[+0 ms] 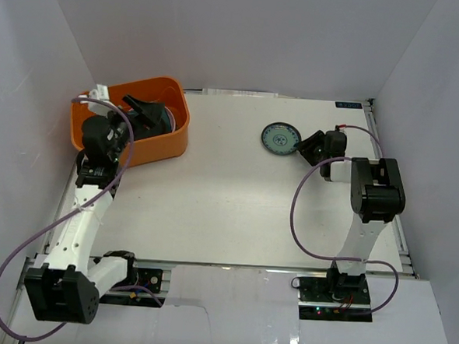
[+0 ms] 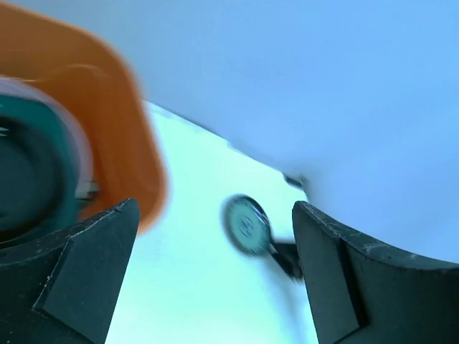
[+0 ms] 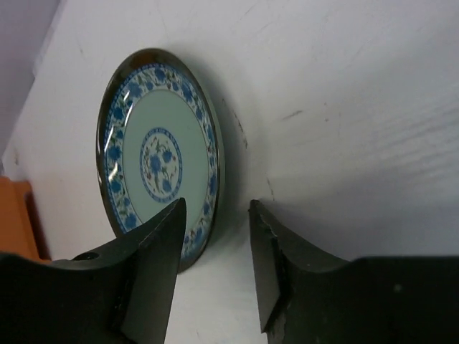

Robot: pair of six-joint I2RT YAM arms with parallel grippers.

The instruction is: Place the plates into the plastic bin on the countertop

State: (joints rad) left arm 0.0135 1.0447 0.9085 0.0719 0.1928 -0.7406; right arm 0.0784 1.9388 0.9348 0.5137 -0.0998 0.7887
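The small teal patterned round plate [image 1: 281, 138] [image 3: 161, 154] lies flat on the white countertop [image 1: 227, 203] at the back right. My right gripper [image 1: 309, 148] [image 3: 215, 208] is at its right edge. The jaws stand part-way apart and straddle the rim, one finger [image 3: 154, 251] over the plate's face and the other over the table. The orange plastic bin [image 1: 173, 141] [image 2: 107, 107] sits at the back left with dark and teal plates [image 1: 165, 121] [image 2: 36, 179] inside. My left gripper [image 1: 143, 112] [image 2: 215, 206] hangs wide open over the bin and holds nothing.
White walls [image 1: 246, 33] close in the countertop at the back and on both sides. The bin stands close to the left wall. Purple cables [image 1: 296, 203] loop off both arms above the table.
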